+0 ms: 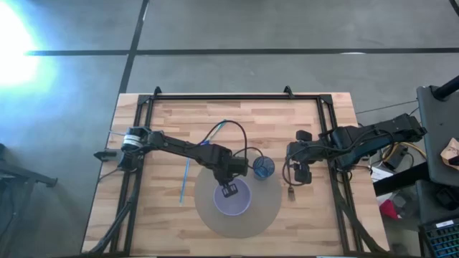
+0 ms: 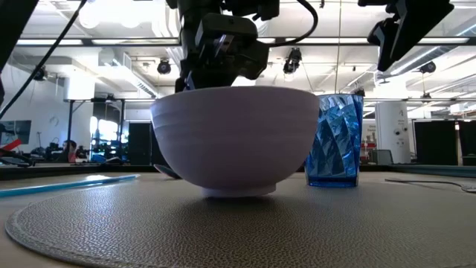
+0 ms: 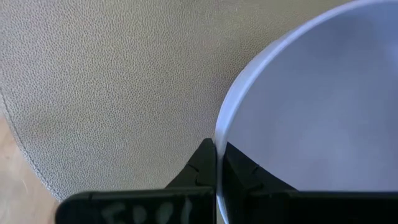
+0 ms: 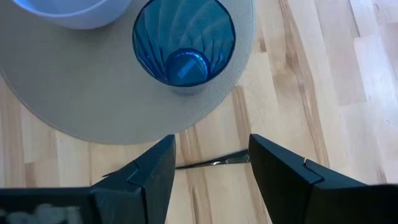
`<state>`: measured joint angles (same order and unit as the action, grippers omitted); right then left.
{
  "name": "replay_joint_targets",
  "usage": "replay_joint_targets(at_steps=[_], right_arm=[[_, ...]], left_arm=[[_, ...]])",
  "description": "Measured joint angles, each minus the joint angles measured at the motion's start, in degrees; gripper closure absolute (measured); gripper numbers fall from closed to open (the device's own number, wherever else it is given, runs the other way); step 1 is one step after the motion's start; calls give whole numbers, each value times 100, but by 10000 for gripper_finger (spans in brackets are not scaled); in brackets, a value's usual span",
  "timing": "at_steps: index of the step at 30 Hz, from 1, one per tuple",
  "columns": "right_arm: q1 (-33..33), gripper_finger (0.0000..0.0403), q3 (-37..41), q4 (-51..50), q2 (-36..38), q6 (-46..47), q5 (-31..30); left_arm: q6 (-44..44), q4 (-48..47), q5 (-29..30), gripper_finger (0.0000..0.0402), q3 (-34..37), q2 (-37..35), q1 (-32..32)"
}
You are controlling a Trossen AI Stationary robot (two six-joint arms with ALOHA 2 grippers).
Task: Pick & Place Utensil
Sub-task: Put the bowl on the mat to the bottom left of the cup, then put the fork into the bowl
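Note:
A pale lavender bowl [image 1: 234, 198] [image 2: 234, 138] stands on its base on a round grey mat [image 1: 208, 215]. My left gripper [image 1: 229, 190] [image 3: 216, 163] is shut on the bowl's rim. A blue ribbed cup [image 1: 263, 168] [image 4: 183, 43] stands upright at the mat's right edge. A thin metal utensil [image 4: 214, 163] [image 1: 291, 190] lies flat on the wood to the right of the mat. My right gripper [image 1: 298, 173] [image 4: 211, 158] hovers open above the utensil, a finger on either side, touching nothing. My left gripper pinches the bowl's rim [image 3: 217, 134] on the bowl's far side, one finger inside the bowl and one outside. The fingers come from above, pointing down. The bowl sits upright with its base on the mat [image 2: 238, 195].
A light blue straw [image 1: 185, 179] [image 2: 67, 184] lies on the wood to the left of the mat. A dark frame [image 1: 237, 97] runs along the table's far edge and both sides. Bare wood shows toward the near edge on both sides of the mat.

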<state>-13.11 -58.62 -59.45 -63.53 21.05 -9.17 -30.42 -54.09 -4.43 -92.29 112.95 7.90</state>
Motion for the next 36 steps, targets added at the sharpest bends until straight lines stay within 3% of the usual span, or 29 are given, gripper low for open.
replay_joint_targets(at_steps=[25, 36], right_arm=[[1, 202, 14, -1, 2, 1, 4], [0, 202, 14, -1, 1, 0, 7]], left_arm=[[137, 11, -35, 397, 64, 17, -4], [143, 71, -13, 345, 70, 18, -7]])
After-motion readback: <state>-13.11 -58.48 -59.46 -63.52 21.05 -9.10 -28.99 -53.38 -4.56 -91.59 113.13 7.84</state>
